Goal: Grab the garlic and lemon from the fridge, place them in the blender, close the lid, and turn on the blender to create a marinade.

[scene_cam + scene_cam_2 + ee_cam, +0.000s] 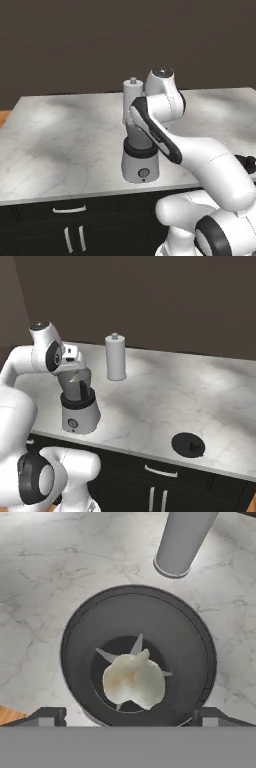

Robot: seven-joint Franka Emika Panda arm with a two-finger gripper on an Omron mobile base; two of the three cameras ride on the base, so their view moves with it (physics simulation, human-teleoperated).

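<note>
The blender (140, 169) stands near the counter's front edge, its grey base (78, 418) carrying the open jar (77, 384). The hand view looks straight down into the jar (100, 617), where the off-white garlic (134, 680) lies on the blades. My gripper (129, 716) hovers just above the jar mouth (75, 367), open, its tips wide apart and nothing between them. The black lid (188, 445) lies flat on the counter, well right of the blender. The lemon and the fridge are out of view.
A tall white cylinder with a knob (115, 358) stands behind the blender (131, 95) and reaches into the top of the hand view (182, 542). The marble counter (165, 396) ends close in front of the blender, above black handled cabinets (70, 230).
</note>
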